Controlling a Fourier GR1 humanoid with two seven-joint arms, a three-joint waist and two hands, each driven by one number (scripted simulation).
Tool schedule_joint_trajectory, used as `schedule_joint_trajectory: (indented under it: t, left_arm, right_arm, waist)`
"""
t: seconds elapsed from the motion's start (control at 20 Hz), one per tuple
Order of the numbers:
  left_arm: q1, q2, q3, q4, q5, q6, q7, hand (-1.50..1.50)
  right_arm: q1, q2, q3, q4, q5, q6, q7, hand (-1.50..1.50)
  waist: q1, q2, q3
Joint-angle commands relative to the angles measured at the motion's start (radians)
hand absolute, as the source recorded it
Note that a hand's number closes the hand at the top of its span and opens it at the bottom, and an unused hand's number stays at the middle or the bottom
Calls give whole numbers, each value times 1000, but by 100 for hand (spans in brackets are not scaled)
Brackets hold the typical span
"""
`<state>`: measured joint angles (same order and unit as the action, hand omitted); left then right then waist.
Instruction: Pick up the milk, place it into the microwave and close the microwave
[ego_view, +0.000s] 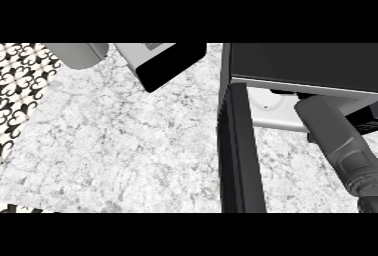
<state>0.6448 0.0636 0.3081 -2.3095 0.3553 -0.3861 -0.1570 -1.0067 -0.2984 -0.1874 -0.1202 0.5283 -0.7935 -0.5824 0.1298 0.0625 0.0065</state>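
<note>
Our right forearm reaches into the microwave at two o'clock (fingers hidden, cannot tell); we advise withdrawing straight, clearing the open door.

The microwave stands at the right on my counter, dark on top, with a pale inside. Its black door is swung open toward me, seen edge-on. I cannot see the milk.
</note>
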Motion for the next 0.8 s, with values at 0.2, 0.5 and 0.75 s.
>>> schedule_joint_trajectory:
  t: [0.2, 0.5, 0.75]
  left_arm:
    - [-27, 17, -49, 22, -40, -39, 8, -150]
    - [-62, 32, -83, 41, -45, -65, 16, -150]
    - [-46, 42, -128, 38, -51, -120, 15, -150]
  right_arm:
    - [-1, 44, -15, -11, -18, 80, -111, -150]
    - [-31, 39, -54, -4, -62, 241, -158, -150]
    - [-19, 59, -116, -7, -130, 350, -207, -150]
  waist:
    - [-5, -4, 1]
    - [-15, -8, 0]
    - [-29, -20, -1]
